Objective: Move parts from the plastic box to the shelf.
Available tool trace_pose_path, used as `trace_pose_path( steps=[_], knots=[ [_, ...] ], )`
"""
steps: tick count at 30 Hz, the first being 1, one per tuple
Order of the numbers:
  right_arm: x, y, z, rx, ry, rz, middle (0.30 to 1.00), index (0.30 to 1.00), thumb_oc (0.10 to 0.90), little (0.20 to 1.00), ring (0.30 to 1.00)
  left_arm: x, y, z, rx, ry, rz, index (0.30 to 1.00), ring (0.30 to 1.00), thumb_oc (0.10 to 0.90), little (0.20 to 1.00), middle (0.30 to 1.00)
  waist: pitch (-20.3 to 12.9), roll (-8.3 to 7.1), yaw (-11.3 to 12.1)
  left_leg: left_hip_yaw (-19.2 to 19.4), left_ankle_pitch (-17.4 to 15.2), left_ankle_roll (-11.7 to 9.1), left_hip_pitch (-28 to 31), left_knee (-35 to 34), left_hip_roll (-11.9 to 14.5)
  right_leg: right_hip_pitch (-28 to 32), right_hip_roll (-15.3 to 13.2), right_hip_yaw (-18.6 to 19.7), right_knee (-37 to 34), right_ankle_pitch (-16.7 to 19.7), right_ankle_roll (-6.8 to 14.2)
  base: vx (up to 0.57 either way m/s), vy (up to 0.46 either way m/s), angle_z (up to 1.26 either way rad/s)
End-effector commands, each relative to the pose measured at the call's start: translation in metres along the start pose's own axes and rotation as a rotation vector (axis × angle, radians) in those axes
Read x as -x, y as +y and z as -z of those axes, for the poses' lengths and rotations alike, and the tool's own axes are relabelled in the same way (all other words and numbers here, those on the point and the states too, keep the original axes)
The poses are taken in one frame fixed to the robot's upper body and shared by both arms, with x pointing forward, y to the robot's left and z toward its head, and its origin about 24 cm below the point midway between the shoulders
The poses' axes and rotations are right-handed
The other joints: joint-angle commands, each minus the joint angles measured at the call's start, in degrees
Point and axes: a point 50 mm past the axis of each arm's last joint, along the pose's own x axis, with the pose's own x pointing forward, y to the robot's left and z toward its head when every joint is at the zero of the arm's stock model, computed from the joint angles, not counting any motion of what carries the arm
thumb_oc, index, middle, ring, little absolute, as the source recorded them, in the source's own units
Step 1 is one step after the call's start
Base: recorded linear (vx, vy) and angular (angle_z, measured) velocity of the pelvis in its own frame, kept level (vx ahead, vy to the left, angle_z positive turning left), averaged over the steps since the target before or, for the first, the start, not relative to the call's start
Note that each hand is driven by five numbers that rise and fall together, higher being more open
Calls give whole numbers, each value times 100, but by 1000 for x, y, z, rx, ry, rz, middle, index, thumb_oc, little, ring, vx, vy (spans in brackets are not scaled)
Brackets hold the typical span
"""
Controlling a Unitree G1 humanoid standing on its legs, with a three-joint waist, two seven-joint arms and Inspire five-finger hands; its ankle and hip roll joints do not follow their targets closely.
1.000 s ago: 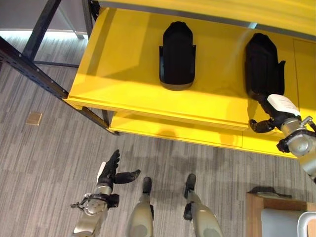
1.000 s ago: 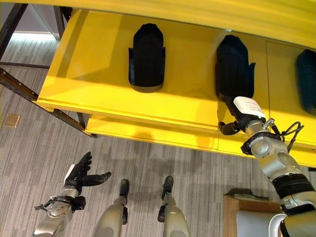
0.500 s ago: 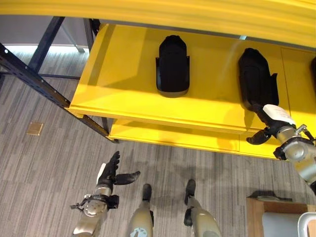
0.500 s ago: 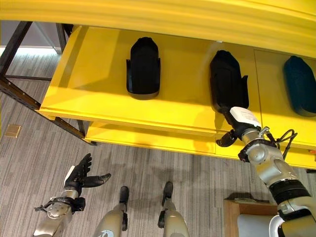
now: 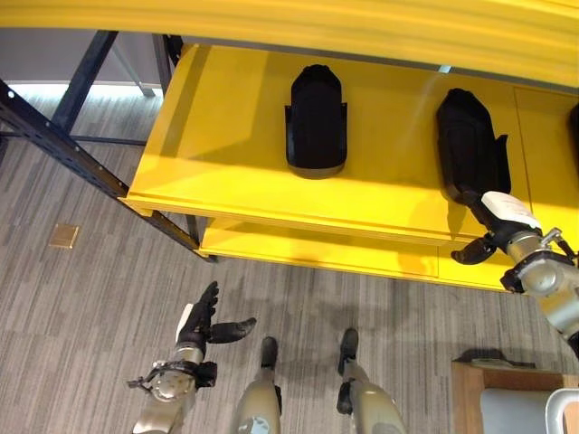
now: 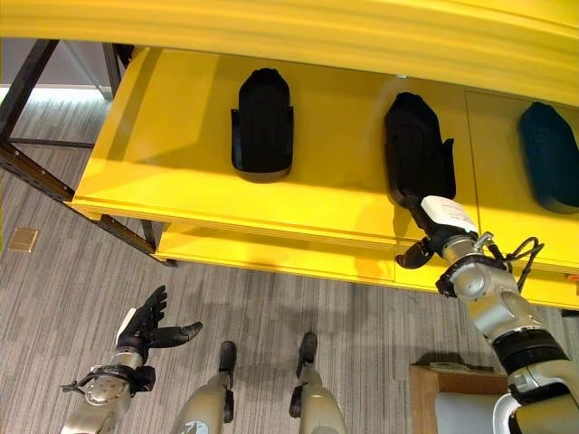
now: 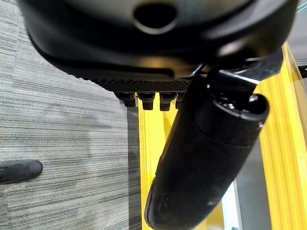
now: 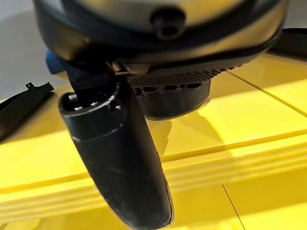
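Right hand (image 6: 432,237) sits at the front edge of the yellow shelf (image 6: 163,154), right of centre in the frame, with its fingers touching the near end of a black part (image 6: 414,149) that lies flat on the shelf. From the wrist view the fingers look relaxed rather than clamped, the thumb hanging free below the shelf lip, so I'd say the part is set down and not gripped. A second black part (image 6: 263,124) lies further left on the same shelf, well apart from the first, and a teal-blue third one (image 6: 548,155) shows at the far right. The left hand (image 6: 145,325) hangs low over the grey floor (image 6: 54,298), lower left of the frame, fingers spread and holding nothing. My worry is the pull-back: if those fingers catch the part's end as the arm draws away, they could drag it toward the lip and off the shelf.
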Motion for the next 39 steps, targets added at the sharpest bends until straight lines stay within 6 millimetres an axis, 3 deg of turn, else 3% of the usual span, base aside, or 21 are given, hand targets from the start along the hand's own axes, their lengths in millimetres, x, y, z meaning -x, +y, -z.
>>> trace_pose_path(
  steps=[1, 8, 17, 20, 23, 30, 39],
  knots=[
    [-1, -73, -11, 37, -55, 315, 1000, 1000, 900, 1000, 1000, 1, 14, -16, -7, -100, -53, 1000, 1000, 900, 1000, 1000, -399, -39, -16, 66, 371, -79, -185, -321, 220, 418, -318, -110, 656, -866, 473, 0, 0, 0],
    [18, -110, -23, 61, -130, 519, 1000, 1000, 900, 1000, 1000, 3, 15, -11, 4, -81, -82, 1000, 1000, 900, 1000, 1000, -472, -42, -80, 96, 352, -75, -144, -357, 224, 428, -317, -69, 624, -859, 487, 2, 1, 0],
    [40, -120, -29, 114, -176, 610, 1000, 1000, 900, 1000, 1000, 4, 14, -7, 3, -62, -92, 1000, 1000, 900, 1000, 1000, -547, -47, -136, 116, 323, -72, -92, -344, 234, 472, -306, -63, 621, -877, 489, 9, 0, -4],
    [46, -114, -36, 84, -216, 624, 1000, 1000, 900, 1000, 1000, 5, 12, -5, -1, -51, -90, 1000, 1000, 900, 1000, 1000, -577, -39, -164, 125, 306, -68, -76, -337, 234, 484, -297, -38, 626, -898, 480, 18, -3, -6],
    [51, -90, -52, -16, -298, 604, 1000, 1000, 900, 1000, 1000, 4, 7, -4, 3, -46, -91, 1000, 1000, 900, 1000, 1000, -585, 3, -209, 151, 280, -64, -53, -310, 244, 503, -283, -19, 632, -919, 471, 0, 0, 0],
    [55, -57, -79, -162, -410, 548, 1000, 1000, 900, 1000, 1000, 6, 1, -3, -4, -40, -86, 1000, 1000, 900, 1000, 1000, -581, 55, -237, 168, 276, -55, -37, -301, 250, 487, -274, -3, 653, -934, 461, 2, 1, -3],
    [57, -36, -95, -204, -456, 516, 1000, 1000, 900, 1000, 1000, 7, -2, -3, -30, -43, -86, 1000, 1000, 900, 1000, 1000, -595, 74, -271, 191, 256, -45, -16, -300, 253, 490, -286, 8, 675, -947, 470, 0, 0, 0]
  ],
)
